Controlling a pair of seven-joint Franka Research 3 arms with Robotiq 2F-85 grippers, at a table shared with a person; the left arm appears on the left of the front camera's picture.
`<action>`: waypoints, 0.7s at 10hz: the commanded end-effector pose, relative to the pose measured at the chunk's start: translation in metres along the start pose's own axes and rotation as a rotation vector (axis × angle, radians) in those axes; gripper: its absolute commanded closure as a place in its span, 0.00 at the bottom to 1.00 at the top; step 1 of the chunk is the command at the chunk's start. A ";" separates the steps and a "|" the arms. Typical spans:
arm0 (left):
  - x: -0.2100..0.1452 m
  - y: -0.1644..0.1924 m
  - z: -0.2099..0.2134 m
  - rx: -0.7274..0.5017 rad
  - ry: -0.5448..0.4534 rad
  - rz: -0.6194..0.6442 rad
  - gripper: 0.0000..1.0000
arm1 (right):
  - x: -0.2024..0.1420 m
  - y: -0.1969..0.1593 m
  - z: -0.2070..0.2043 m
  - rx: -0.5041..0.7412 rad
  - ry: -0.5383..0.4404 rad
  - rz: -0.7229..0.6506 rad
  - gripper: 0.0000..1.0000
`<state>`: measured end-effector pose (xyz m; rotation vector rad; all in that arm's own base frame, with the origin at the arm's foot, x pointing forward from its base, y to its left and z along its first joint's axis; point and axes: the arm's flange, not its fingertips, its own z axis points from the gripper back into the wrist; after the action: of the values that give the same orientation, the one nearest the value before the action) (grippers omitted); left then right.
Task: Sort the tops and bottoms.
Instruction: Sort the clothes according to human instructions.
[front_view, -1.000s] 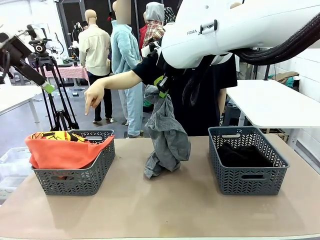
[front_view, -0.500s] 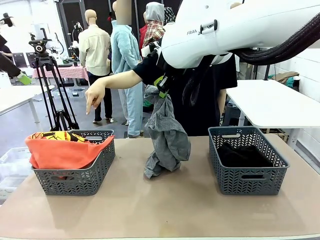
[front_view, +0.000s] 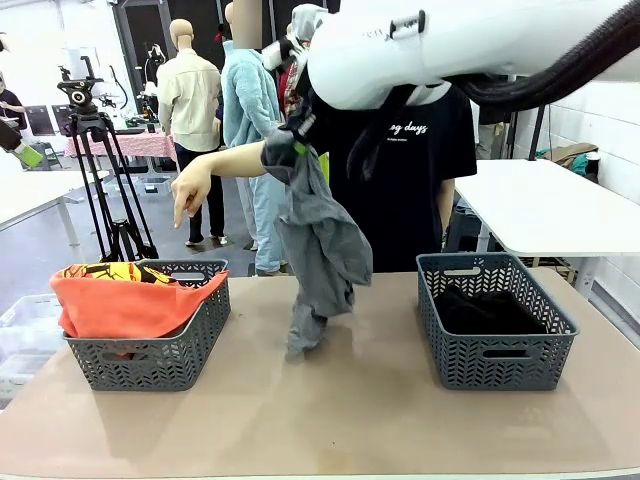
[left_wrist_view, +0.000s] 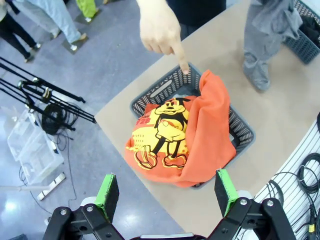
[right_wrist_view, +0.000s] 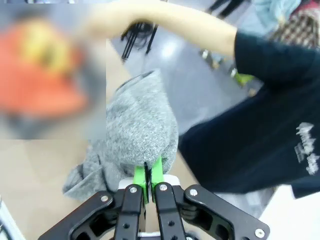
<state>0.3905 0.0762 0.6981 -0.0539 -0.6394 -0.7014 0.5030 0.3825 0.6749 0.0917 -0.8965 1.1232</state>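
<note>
My right gripper (right_wrist_view: 148, 176) is shut on a grey top (front_view: 318, 235) and holds it high over the middle of the table, with the cloth's lower end resting on the tabletop. From the wrist, the grey top (right_wrist_view: 141, 132) bunches just beyond the shut fingers. An orange top (front_view: 125, 300) with a yellow print fills the left basket (front_view: 160, 365). Black bottoms (front_view: 490, 310) lie in the right basket (front_view: 495, 365). My left gripper (left_wrist_view: 166, 192) stands open high up, off to the left of the orange top (left_wrist_view: 200, 140), holding nothing. A person's hand (front_view: 190, 190) points down at the left basket.
The person in a black printed T-shirt (front_view: 415, 150) stands at the table's far side, behind the hanging cloth. A camera tripod (front_view: 100, 180) stands on the floor beyond the left basket. Bare brown tabletop (front_view: 330, 420) lies between and in front of the baskets.
My right gripper has risen and shifted left with the grey top, pulling it taller. The left arm has drawn away toward the picture's left edge. The pointing hand has stayed.
</note>
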 end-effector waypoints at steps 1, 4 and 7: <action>0.002 -0.005 -0.005 -0.009 0.005 -0.011 0.00 | 0.040 -0.015 -0.009 0.016 -0.199 0.097 1.00; 0.002 -0.005 -0.005 -0.009 0.005 -0.011 0.00 | 0.108 -0.019 -0.015 0.020 -0.361 0.209 1.00; 0.002 -0.005 -0.005 -0.009 0.005 -0.011 0.00 | 0.151 0.000 -0.032 0.080 -0.528 0.264 1.00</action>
<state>0.3923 0.0702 0.6957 -0.0583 -0.6332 -0.7143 0.5245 0.4901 0.7398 0.2853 -1.3032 1.3758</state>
